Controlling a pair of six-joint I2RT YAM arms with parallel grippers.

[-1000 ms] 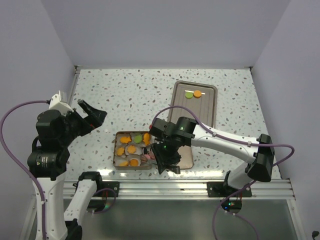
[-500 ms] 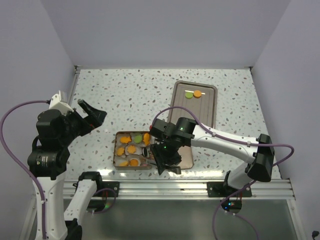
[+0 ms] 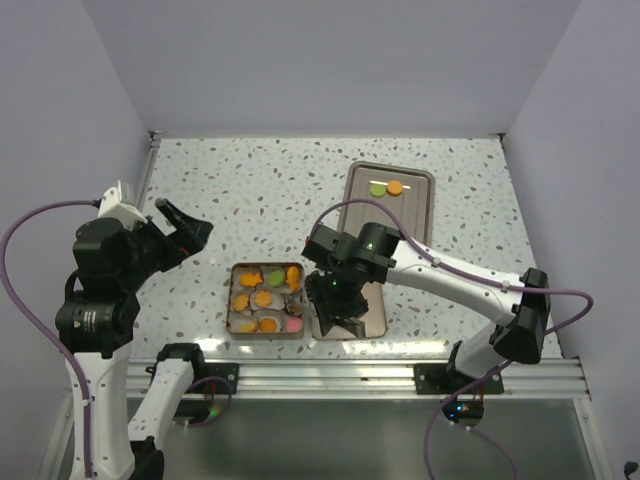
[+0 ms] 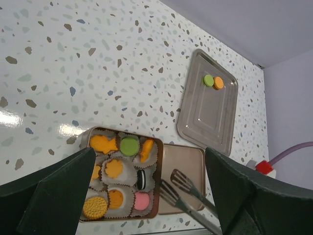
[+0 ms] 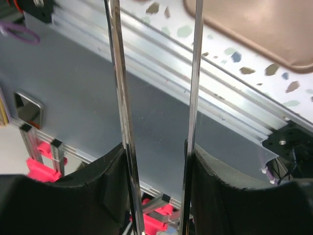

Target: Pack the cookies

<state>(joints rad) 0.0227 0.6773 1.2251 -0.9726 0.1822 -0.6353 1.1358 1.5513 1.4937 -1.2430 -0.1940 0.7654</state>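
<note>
A metal tin (image 3: 232, 268) near the front edge holds several cookies in paper cups: orange ones, a green one (image 4: 129, 146), a black one (image 4: 142, 179) and a pink one (image 4: 142, 200). A green cookie (image 3: 378, 188) and an orange cookie (image 3: 395, 187) lie on the grey tray (image 3: 400, 225) further back. My right gripper (image 3: 335, 310) is part open, holding metal tongs (image 5: 120, 98). The tongs' tips (image 4: 178, 183) stand apart and empty over the tan lid (image 4: 188, 156), just right of the tin. My left gripper (image 3: 185, 235) hangs open, high at the left.
The tan lid (image 3: 372, 312) lies flat against the tin's right side. Beyond the table's front edge runs an aluminium rail (image 3: 350, 375). White walls close the table at the back and both sides.
My right gripper has carried the tongs rightward, from the tin's right edge to over the tan lid, and the tongs' arms have spread. The left arm has not moved.
</note>
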